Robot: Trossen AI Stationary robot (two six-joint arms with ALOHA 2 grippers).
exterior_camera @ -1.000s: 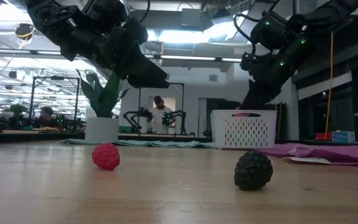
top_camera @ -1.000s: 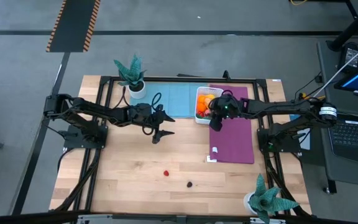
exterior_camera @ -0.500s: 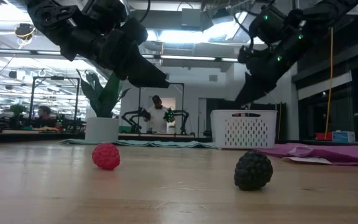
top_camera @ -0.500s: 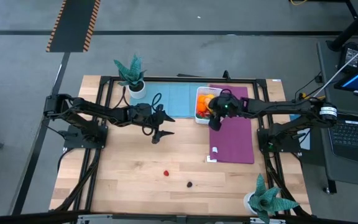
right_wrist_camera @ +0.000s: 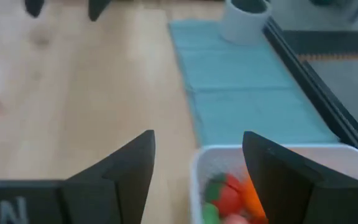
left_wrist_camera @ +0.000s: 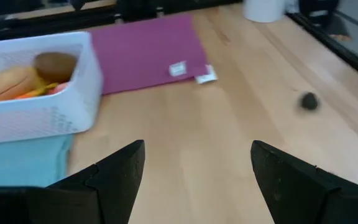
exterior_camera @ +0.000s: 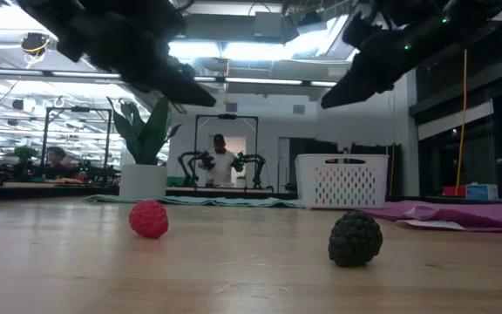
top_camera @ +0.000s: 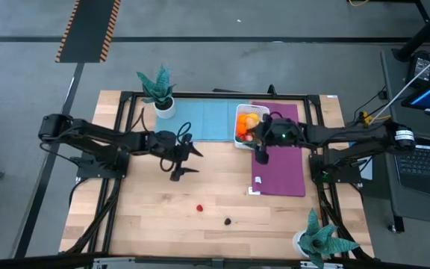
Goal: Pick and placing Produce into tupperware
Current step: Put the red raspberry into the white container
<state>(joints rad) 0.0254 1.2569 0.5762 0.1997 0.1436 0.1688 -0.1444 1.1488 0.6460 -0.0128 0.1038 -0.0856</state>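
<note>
The white tupperware stands at the seam of the blue and purple mats and holds orange, yellow, red, green and brown produce. A red berry and a dark berry rest on the bare wood near the near edge; the low view shows the red berry and the dark berry close up. My left gripper hangs open over the wood, left of the tupperware. My right gripper hangs open just near-right of the tupperware, above the purple mat.
A blue mat and a purple mat lie flat around the tupperware. Teal potted plants stand at the far-left and near-right corners. A small white tag lies at the purple mat's edge. People show in the room behind.
My right gripper has risen from the tupperware's rim and shifted slightly toward the near edge. My left gripper has drawn back toward the table's left and a little toward the near edge, rising in the low view. The berries have stayed put.
</note>
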